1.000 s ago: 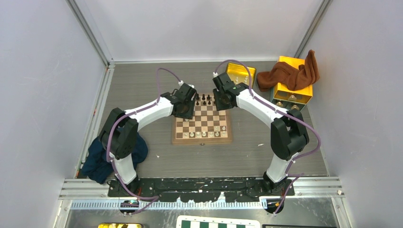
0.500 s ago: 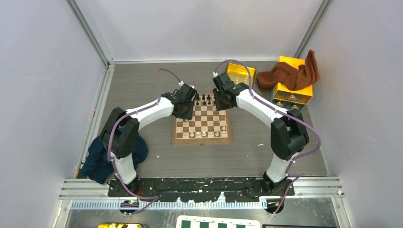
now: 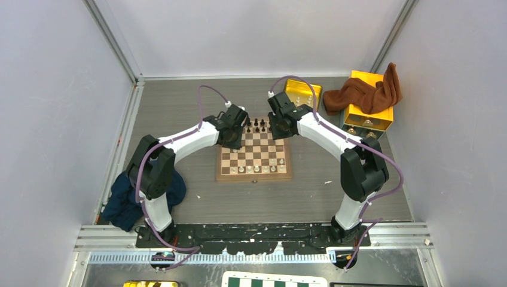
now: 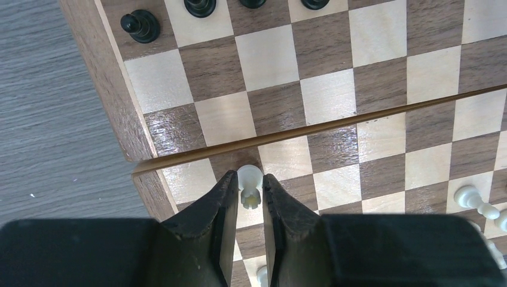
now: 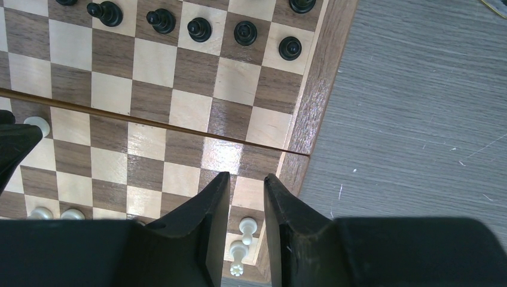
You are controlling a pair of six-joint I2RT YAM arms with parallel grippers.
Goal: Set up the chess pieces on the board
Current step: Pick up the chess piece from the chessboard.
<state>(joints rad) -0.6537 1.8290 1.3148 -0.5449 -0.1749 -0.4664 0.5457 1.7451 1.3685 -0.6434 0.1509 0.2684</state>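
Observation:
The wooden board [image 3: 254, 156] lies between both arms. Dark chess pieces [image 3: 257, 124] line its far edge and white ones [image 3: 257, 169] stand on the near rows. My left gripper [image 4: 249, 176] is over the board's left side, fingers pressed on either side of a white rook [image 4: 251, 192] standing on a square. My right gripper [image 5: 246, 177] hovers over the board's right edge, open with nothing between its fingers. Far below it stand a white pawn [image 5: 247, 225] and another white rook [image 5: 238, 251]. Dark pawns [image 5: 199, 28] fill the second row from the far edge.
A yellow tin tray [image 3: 302, 91] sits just behind the right gripper. A yellow box [image 3: 367, 110] draped with a brown cloth [image 3: 367, 92] stands at the back right. A dark blue cloth [image 3: 128, 197] lies by the left arm's base. A green-and-white board [image 3: 275, 280] pokes in at the bottom edge.
The left gripper's jaws have narrowed onto the white rook. Both arms have stayed almost still over the board's far half.

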